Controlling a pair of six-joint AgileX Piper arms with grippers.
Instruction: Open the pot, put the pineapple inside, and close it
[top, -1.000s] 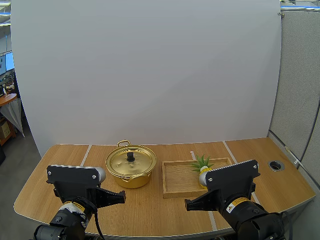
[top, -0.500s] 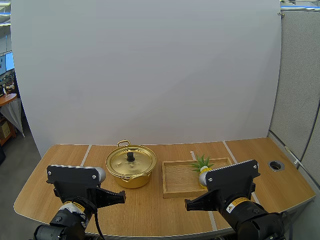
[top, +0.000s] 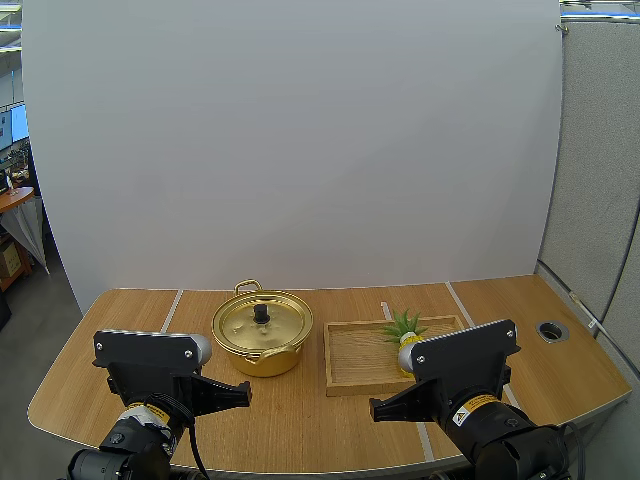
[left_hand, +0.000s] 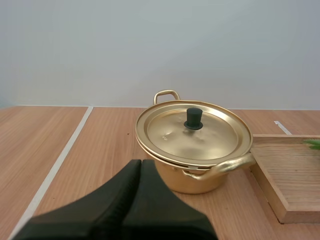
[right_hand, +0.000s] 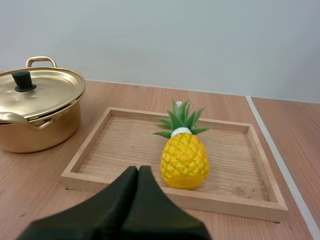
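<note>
Gold pot (left_hand: 197, 182), lid (left_hand: 170, 136) on; pineapple (right_hand: 184, 159) lies in the wooden tray (right_hand: 225, 205) beside the pot. Left gripper (left_hand: 141, 163) and right gripper (right_hand: 138, 169), fingers clenched empty, are parked short of the pot, one facing each object.

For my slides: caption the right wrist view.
Shut right gripper facing a pineapple in a wooden tray, lidded pot beside it.

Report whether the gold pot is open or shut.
Shut: the round gold lid with black knob sits flat on the gold metal pot.

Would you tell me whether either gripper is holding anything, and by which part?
Nothing is held: the left gripper and right gripper are both shut, empty.
</note>
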